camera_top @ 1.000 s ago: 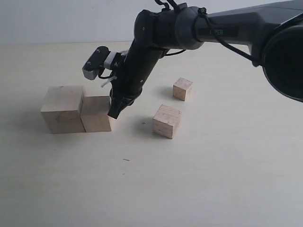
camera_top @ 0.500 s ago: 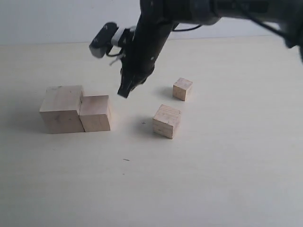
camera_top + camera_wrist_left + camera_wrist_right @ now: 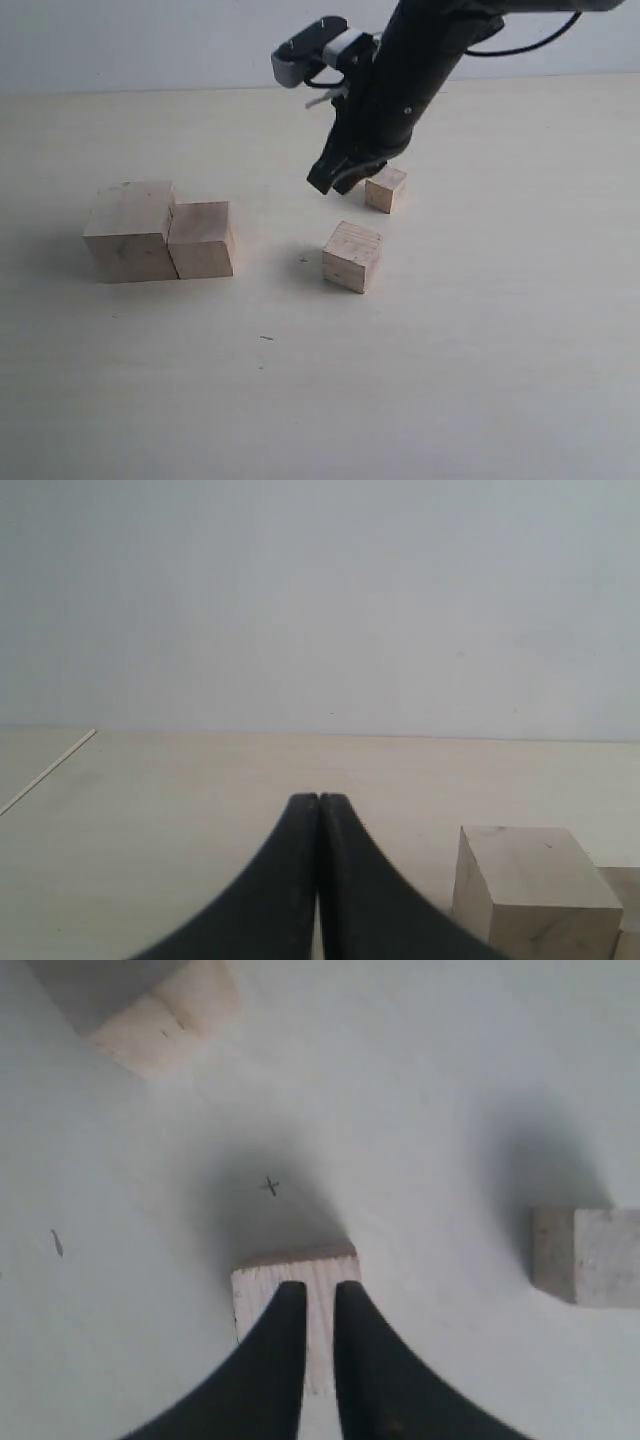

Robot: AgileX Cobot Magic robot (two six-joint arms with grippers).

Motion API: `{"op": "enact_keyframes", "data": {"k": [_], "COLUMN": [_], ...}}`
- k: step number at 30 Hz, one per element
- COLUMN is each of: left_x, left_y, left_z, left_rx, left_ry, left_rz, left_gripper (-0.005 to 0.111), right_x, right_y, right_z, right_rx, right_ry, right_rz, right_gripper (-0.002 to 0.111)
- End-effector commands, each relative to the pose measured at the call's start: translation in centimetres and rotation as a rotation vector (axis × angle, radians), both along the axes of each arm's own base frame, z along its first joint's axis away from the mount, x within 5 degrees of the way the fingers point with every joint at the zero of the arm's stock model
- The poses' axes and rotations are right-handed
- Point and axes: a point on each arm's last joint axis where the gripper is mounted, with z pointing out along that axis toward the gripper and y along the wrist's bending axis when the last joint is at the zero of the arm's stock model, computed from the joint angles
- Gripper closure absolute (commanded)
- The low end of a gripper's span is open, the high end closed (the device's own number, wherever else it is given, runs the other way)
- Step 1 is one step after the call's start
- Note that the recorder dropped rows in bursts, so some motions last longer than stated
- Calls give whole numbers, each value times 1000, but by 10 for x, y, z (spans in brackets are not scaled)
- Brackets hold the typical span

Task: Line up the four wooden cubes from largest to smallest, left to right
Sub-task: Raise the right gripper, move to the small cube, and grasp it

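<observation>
Four wooden cubes sit on the pale table. The largest cube (image 3: 130, 232) (image 3: 535, 895) stands at the left, with the second cube (image 3: 202, 240) (image 3: 170, 1015) touching its right side. The third cube (image 3: 352, 256) (image 3: 252, 1300) lies apart in the middle. The smallest cube (image 3: 385, 189) (image 3: 585, 1255) is just behind it. My right gripper (image 3: 335, 182) (image 3: 320, 1288) hangs in the air over the third cube, its fingers a narrow gap apart and holding nothing. My left gripper (image 3: 318, 798) is shut and empty, well above the table; the exterior view does not show it.
The right arm (image 3: 420, 60) reaches in from the upper right, over the smallest cube. A small dark mark (image 3: 266, 338) lies on the tabletop toward the front. A pale wall (image 3: 150, 40) stands behind the table's far edge.
My right gripper has lifted away from the right side of the second cube and swung right to hang over the third cube. No cube has moved.
</observation>
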Motion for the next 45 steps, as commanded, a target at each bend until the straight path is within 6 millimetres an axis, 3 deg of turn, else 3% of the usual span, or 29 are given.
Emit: {"op": "enact_keyframes", "data": {"k": [1,5,8,16,25,29,34,45], "left_x": [0,0,0,0,0,0,0,0], "left_y": [0,0,0,0,0,0,0,0], "left_z": [0,0,0,0,0,0,0,0], "left_rx": [-9,-9,-9,-9,-9,-9,-9,-9], "left_ry": [-7,-7,-7,-7,-7,-7,-7,-7], "left_rz": [1,1,1,1,1,1,1,1], "left_gripper": [104,104,104,104,104,104,104,104], "right_x": [-3,-6,-10,-9,-9,-8,-7,-4], "right_y": [-7,-8,-6,-4,-4,-4,-3,-1], "right_z": [-16,-23,-28,-62,-63,-64,-64,-57], "right_rx": [-15,-4,-22,-96,-101,-96,-97,-70], "right_ry": [12,29,53,115,113,99,86,26], "right_rz": [-82,-90,-57,-29,-7,5,30,68], "right_gripper": [69,33,22,20,21,30,61,102]}}
